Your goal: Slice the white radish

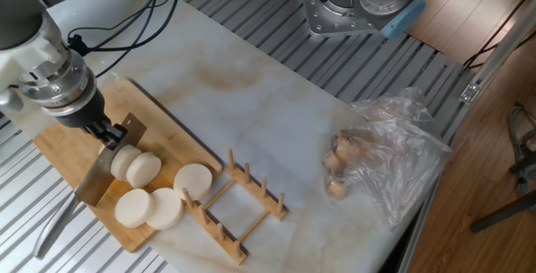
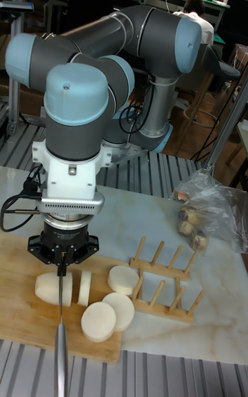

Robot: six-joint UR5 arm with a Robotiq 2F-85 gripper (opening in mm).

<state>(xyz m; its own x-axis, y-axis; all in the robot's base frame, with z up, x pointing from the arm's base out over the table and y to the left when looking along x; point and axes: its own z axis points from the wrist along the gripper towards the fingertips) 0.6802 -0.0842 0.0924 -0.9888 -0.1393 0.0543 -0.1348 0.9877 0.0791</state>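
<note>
Lying on a bamboo cutting board, three round slices sit before the white radish stub as the gripper, clamped on a knife, presses its blade in; to the right, a wooden rack and plastic bag.

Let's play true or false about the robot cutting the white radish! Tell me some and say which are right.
1. The claw holds a knife. True.
2. The white radish is all in one piece. False: several round discs lie cut on the cutting board.
3. The wooden rack is full of plates. False: it holds nothing.
4. A plastic bag with brownish lumps lies on the table. True.
</note>
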